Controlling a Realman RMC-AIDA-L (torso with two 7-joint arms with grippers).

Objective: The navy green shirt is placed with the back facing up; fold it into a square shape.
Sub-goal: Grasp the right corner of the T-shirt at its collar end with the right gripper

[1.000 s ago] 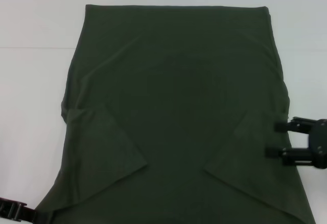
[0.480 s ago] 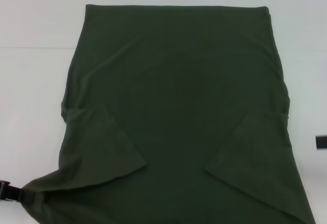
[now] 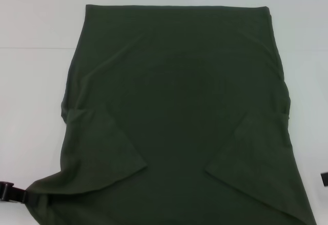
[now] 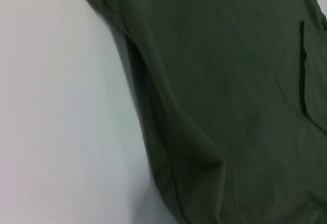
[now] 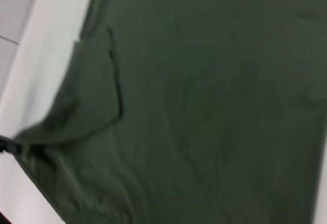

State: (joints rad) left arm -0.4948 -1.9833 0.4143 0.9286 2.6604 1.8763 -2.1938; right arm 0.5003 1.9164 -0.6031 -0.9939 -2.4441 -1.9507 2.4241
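The shirt (image 3: pixel 177 117) lay spread on the white table (image 3: pixel 31 81), filling the middle of the head frame from its straight top edge down past the bottom. Its cloth was soft, matte, dark olive, and plain. Both sleeves were folded inward as 2 angled flaps in the lower half. At the lower left of the frame my left gripper (image 3: pixel 14 193) sat at the shirt's corner, where the cloth rose into a peaked ridge toward it; it pinched the fabric. My right gripper (image 3: pixel 324 179) barely showed at the right edge, its state unclear.
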